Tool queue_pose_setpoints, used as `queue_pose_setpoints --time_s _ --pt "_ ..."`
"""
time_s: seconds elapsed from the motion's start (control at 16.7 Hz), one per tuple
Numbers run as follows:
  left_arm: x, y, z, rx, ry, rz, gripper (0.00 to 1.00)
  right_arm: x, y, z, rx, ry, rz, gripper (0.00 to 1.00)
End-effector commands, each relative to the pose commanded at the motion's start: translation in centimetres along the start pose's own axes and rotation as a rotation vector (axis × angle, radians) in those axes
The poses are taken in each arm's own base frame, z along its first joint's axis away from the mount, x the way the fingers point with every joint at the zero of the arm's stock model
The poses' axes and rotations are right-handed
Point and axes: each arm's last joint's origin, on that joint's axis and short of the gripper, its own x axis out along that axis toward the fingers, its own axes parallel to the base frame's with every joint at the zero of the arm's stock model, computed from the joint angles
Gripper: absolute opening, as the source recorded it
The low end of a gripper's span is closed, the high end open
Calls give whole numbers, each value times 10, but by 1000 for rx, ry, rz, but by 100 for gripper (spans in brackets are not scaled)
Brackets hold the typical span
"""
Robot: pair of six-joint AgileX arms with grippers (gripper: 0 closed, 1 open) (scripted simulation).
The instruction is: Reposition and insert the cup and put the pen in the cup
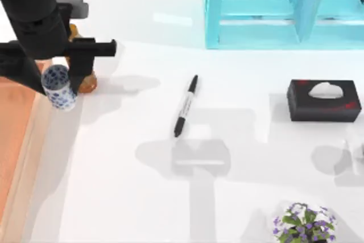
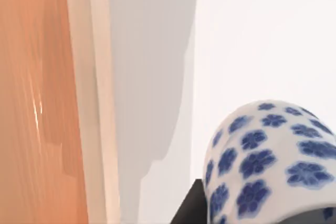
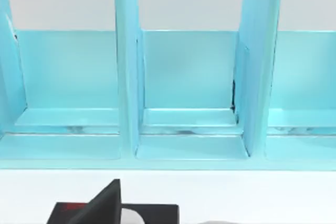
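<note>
Top view | left claw point(image 1: 67, 86) grips cup point(image 1: 58, 86) | pen point(image 1: 186, 105) print unreadable | right claw: cannot tell

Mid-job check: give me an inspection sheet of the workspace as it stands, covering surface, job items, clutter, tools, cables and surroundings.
Surface: white table, with an orange strip along its left edge.
Job's things: cup, white with blue flowers, at the table's left edge in the left tool; pen lying flat near the middle, apart from everything.
Clutter: black tissue box at right; potted flowers at the near right; orange bottle behind the left tool.
Tools: left tool closed on the cup; right tool: a black finger faces the shelf.
Cables: nothing seen.
Surroundings: light blue shelf with open compartments at the back.
</note>
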Motion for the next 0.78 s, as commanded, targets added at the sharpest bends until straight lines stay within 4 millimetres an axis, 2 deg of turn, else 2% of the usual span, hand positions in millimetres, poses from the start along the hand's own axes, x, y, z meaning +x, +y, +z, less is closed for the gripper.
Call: queue_pose_setpoints --time_s 0.18,0.3,0.6,0.78 --pt "36 -33 10 2 -12 -2 0 0 0 0 0 0 0 100" --pt "51 -46 12 2 -4 2 0 0 0 0 0 0 0 100" --pt "53 -45 12 0 -2 2 0 0 0 0 0 0 0 100" --pt "71 -45 13 0 -3 2 0 0 0 0 0 0 0 100"
